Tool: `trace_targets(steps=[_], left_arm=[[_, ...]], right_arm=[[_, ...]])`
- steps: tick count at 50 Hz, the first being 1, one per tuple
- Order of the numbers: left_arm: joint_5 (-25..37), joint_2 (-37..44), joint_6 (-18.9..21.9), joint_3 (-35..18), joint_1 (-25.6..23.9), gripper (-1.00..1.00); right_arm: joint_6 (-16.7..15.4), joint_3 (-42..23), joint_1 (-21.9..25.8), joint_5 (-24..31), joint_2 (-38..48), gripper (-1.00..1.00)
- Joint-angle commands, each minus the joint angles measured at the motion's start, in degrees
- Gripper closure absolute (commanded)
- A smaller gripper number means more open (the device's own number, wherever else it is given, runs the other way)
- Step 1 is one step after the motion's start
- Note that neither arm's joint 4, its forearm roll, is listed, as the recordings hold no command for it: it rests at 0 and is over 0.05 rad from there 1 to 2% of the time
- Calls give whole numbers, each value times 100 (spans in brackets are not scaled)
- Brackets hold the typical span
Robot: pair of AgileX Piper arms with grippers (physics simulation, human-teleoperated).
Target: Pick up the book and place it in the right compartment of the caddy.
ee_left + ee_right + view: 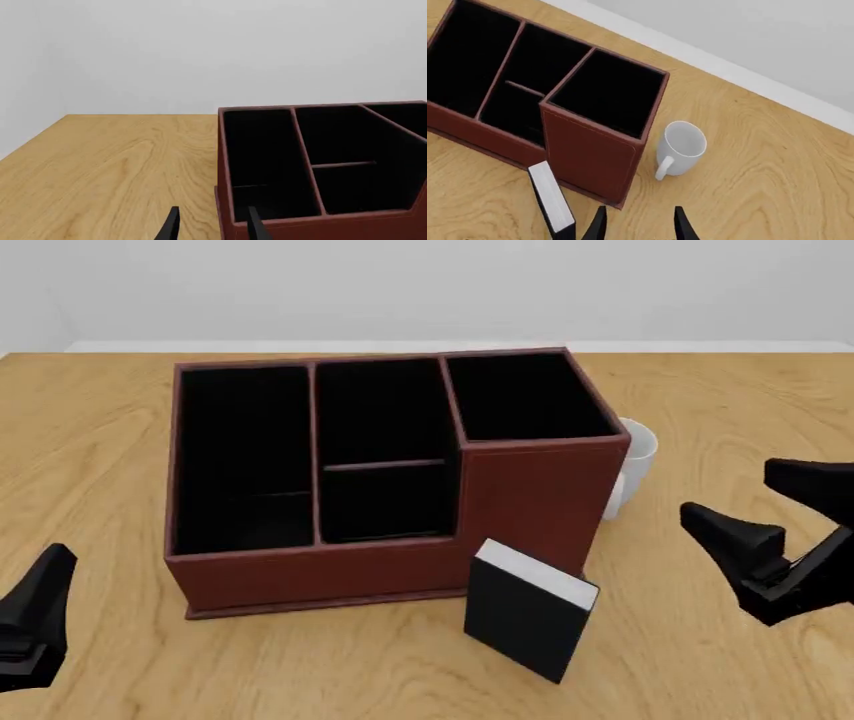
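Task not begun: book [530,611] stands against the caddy [380,570], right compartment [523,396] empty, both grippers' fingers spread, holding nothing.

Black book [525,616] upright, tilted, before caddy [334,575].

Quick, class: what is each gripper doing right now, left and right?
Left gripper: open, holding nothing.
Right gripper: open, holding nothing; the book stands untouched.
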Motion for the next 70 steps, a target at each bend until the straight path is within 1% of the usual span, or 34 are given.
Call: trace_targets(steps=[1, 5, 6, 12, 15, 20, 24, 26, 28, 37, 42, 49, 50, 58, 63, 65, 66, 68, 69, 70], left_arm=[[0, 0, 0, 0, 0, -100], [0, 0, 0, 0, 0, -100], [0, 0, 0, 0, 0, -100], [0, 0, 0, 0, 0, -100], [0, 0, 0, 0, 0, -100], [0, 0, 0, 0, 0, -100], [0, 0, 0, 0, 0, -100], [0, 0, 0, 0, 0, -100], [0, 0, 0, 0, 0, -100], [0, 0, 0, 0, 0, -100], [0, 0, 0, 0, 0, -100], [0, 0, 0, 0, 0, -100], [0, 0, 0, 0, 0, -100], [0, 0, 0, 0, 0, -100], [0, 0, 0, 0, 0, -100], [0, 0, 0, 0, 0, -100], [0, 0, 0, 0, 0, -100], [0, 0, 0, 0, 0, -100], [0, 0, 0, 0, 0, -100], [0, 0, 0, 0, 0, -100]], right_arm=[[28, -873, 412, 887, 537, -100], [26, -1059, 573, 1056, 764, -100], [97, -1109, 600, 1087, 797, -100], [85, -1440, 773, 1352, 1063, -100], [131, -1617, 883, 1506, 1197, -100], [66, -1868, 1092, 1738, 1462, -100], [177, -2033, 1280, 1845, 1666, -100], [134, -2065, 1317, 1853, 1733, -100], [161, -2093, 1425, 1868, 1846, -100], [82, -2126, 1579, 1828, 2147, -100], [56, -2203, 1767, 1844, 2337, -100], [-16, -2256, 1847, 1790, 2556, -100], [19, -2266, 1881, 1786, 2588, -100], [-91, -2213, 1913, 1651, 2842, -100], [-52, -2175, 1982, 1588, 2952, -100], [-94, -2091, 1985, 1514, 2981, -100], [-9, -2085, 2023, 1488, 3019, -100], [-74, -2030, 1994, 1422, 3054, -100], [-23, -2015, 2023, 1400, 3098, -100], [-73, -1990, 2024, 1371, 3123, -100]])
